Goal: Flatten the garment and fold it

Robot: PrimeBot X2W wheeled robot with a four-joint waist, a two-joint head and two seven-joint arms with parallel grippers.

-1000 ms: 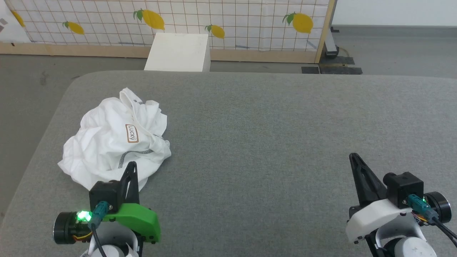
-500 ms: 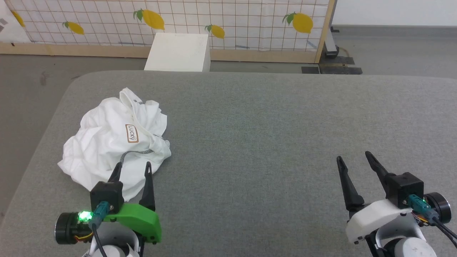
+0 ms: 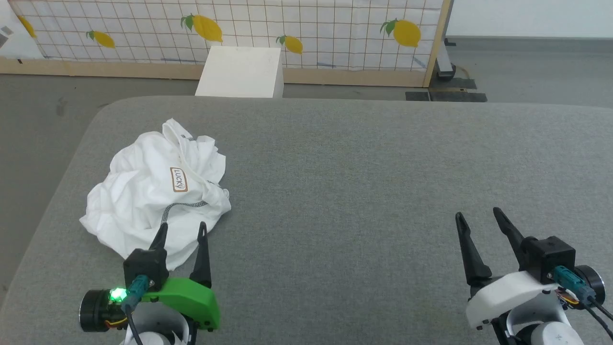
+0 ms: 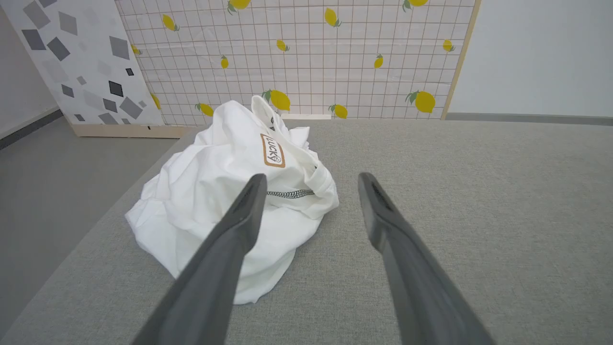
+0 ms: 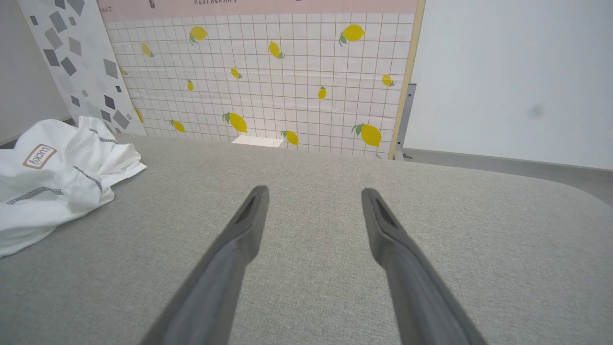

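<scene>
One huge grey fabric-covered table (image 3: 359, 167) runs under both claws, and nothing on it has shifted from a second ago. Past its far edge, ahead of the claws, a white grid-patterned panel with yellow lemons (image 3: 335, 28) stands on the grey floor (image 3: 38, 110). A white panel of grey squares (image 4: 81, 62) is off to the left claw's left.

The crumpled white cotton T-shirt (image 3: 143, 191), tan-bordered LUCKY patch (image 3: 178, 179) facing up, sits in a heap right ahead of the left claw and well off to the right claw's left, same lump as before. The plain white rigid box (image 3: 239, 72) is on the floor beyond the table, ahead of the left claw. Can't tell what's inside it.

Actual change: the left claw (image 3: 183, 225) and right claw (image 3: 478, 213) were pinched together a second ago. Now both have their fingers spread wide, gripping nothing. The left claw's left finger (image 4: 244, 206) overlaps the shirt's near edge. Touching or not, can't tell.
</scene>
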